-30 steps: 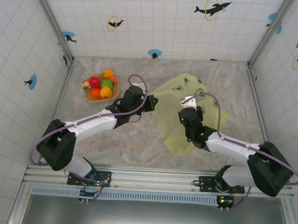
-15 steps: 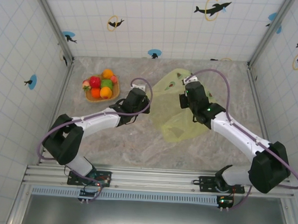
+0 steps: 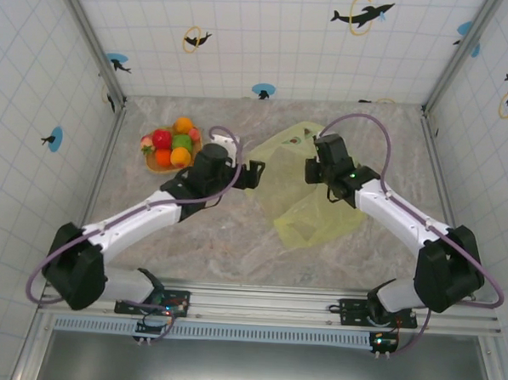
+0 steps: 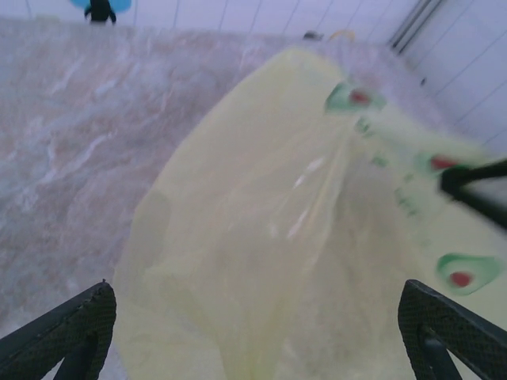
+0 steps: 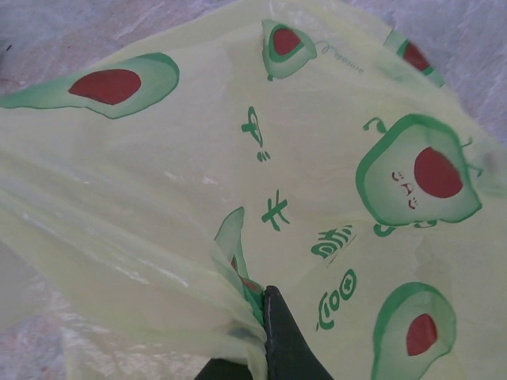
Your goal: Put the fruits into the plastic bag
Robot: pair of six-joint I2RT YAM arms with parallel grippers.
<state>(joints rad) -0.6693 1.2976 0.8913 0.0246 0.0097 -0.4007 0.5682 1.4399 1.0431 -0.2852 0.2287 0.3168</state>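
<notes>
While the tabletop (image 3: 191, 246) carries everything needed, no loading is going on; the step in hand looks to be getting the plastic bag (image 3: 304, 205) open. It lies crumpled at the middle, one edge lifted off the surface. Well apart from it, at the far left, the woven tray (image 3: 195, 157) holds the fruits (image 3: 173, 145) in a heap, untouched. The right tool (image 3: 313, 171) is pinched closed on a gathered fold of the raised edge. The left tool (image 3: 253, 175) is spread wide with nothing in it, pointed at the bag's side just beside it. I'd judge the next move calls for the left tool to fetch a fruit from the tray, while the right one keeps hold of the bag.
</notes>
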